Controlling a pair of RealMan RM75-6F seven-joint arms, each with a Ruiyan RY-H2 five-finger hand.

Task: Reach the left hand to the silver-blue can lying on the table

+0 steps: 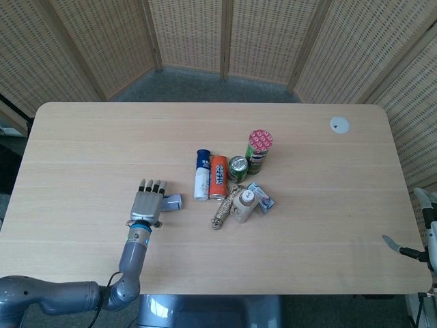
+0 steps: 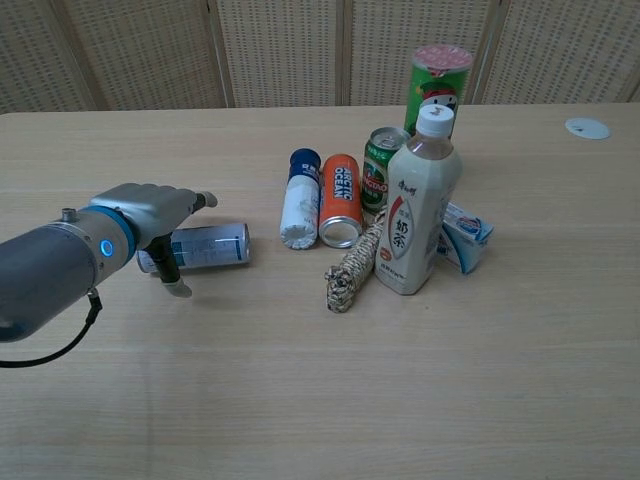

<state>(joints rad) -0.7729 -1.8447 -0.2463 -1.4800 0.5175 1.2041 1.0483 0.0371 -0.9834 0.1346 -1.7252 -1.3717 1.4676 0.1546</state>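
The metal-grey left hand [image 2: 150, 215] lies over the left end of the smooth, cylindrical silver-blue can [image 2: 208, 246], which rests on its side on the pale wood-grain table [image 2: 320, 400] left of the cluster, fingers spread and not visibly clasping it; the right hand [image 1: 410, 251] is barely visible, state unclear.

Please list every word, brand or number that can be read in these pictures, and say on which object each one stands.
"TSINGTAO", partly visible: green can.
"奶茶": milk tea bottle.
Orange can: large white letters, unclear.
Silver-blue can, white-blue can, green tube, small carton: print too small or blurred.
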